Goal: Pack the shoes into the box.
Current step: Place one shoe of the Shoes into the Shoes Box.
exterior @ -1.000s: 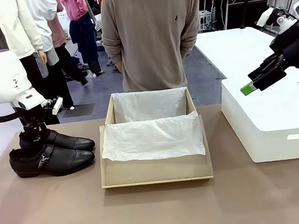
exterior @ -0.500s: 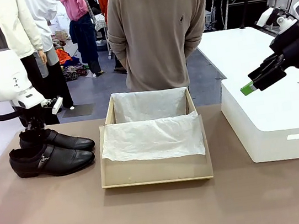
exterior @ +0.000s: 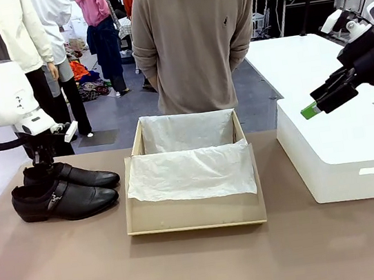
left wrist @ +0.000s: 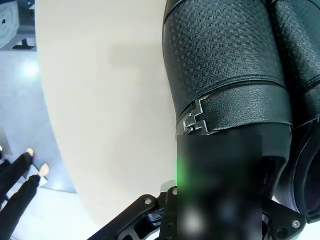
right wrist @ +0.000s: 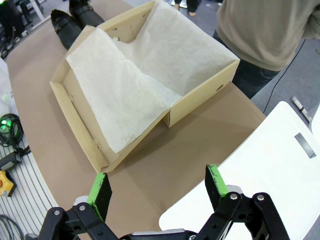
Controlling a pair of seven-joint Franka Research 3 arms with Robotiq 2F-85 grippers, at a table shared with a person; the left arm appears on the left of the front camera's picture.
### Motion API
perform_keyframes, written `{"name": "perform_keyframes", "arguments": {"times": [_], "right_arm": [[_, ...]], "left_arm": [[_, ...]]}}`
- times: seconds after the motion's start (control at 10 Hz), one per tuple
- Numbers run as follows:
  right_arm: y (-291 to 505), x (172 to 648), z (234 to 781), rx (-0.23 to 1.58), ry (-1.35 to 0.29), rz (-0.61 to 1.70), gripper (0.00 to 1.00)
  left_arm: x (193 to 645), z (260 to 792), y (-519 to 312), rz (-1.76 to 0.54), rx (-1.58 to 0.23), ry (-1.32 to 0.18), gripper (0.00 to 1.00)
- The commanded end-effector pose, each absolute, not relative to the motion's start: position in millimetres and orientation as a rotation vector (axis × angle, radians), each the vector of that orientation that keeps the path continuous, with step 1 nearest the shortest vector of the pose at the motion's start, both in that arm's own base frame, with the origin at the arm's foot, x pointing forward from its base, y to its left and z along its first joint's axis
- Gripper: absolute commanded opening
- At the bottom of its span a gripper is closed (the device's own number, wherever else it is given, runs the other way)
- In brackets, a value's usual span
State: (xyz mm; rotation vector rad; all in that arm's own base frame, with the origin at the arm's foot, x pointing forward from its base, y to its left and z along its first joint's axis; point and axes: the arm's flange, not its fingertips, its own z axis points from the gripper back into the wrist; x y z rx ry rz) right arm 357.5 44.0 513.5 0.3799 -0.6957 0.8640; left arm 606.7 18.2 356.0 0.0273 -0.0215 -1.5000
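Two black glossy shoes lie side by side at the table's left: the near shoe [exterior: 66,200] and the far shoe [exterior: 73,175]. My left gripper [exterior: 40,163] comes straight down and is shut on the far shoe's opening, just behind the strap. The left wrist view looks along that shoe [left wrist: 225,70], its strap and metal buckle [left wrist: 192,120] just past my blurred finger [left wrist: 220,200]; the other shoe [left wrist: 300,55] lies beside it. The tan box [exterior: 196,215] stands open at mid-table, lined with white tissue paper [exterior: 192,174]. My right gripper [exterior: 312,110] hangs open above the white box, looking down on the tan box [right wrist: 75,107].
A large white rounded box [exterior: 342,153] takes up the table's right side. A person in a beige sweater [exterior: 193,34] stands at the far edge behind the tan box, hands behind the back. Bare brown tabletop [exterior: 191,271] spreads along the front.
My left gripper has closed on the far shoe's opening, and that shoe has shifted slightly. The right arm has not moved.
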Motion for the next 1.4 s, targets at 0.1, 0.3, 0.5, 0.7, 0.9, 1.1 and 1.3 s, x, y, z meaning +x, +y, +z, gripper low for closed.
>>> {"name": "perform_keyframes", "arguments": {"times": [0.1,0.3,0.5,0.7,0.9,1.1,1.3], "right_arm": [[42.3,360.8,512.3,0.394,-0.714,0.887,1.00],[42.3,360.8,512.3,0.394,-0.714,0.887,1.00],[42.3,360.8,512.3,0.394,-0.714,0.887,1.00],[42.3,360.8,512.3,0.394,-0.714,0.887,1.00],[42.3,360.8,512.3,0.394,-0.714,0.887,1.00],[42.3,360.8,512.3,0.394,-0.714,0.887,1.00],[42.3,360.8,512.3,0.394,-0.714,0.887,1.00]], "left_arm": [[609.0,359.4,21.2,-1.521,0.064,0.006,0.00],[610.2,370.2,26.7,-1.496,0.069,-0.027,0.00],[614.3,400.8,37.5,-1.439,0.141,-0.088,0.00],[620.0,436.5,44.7,-1.426,0.175,-0.114,0.00],[624.4,468.6,43.4,-1.420,0.207,-0.111,0.00],[626.2,508.0,34.2,-1.375,0.223,-0.098,0.00],[617.9,540.1,14.6,-1.346,0.213,-0.121,0.00]]}}
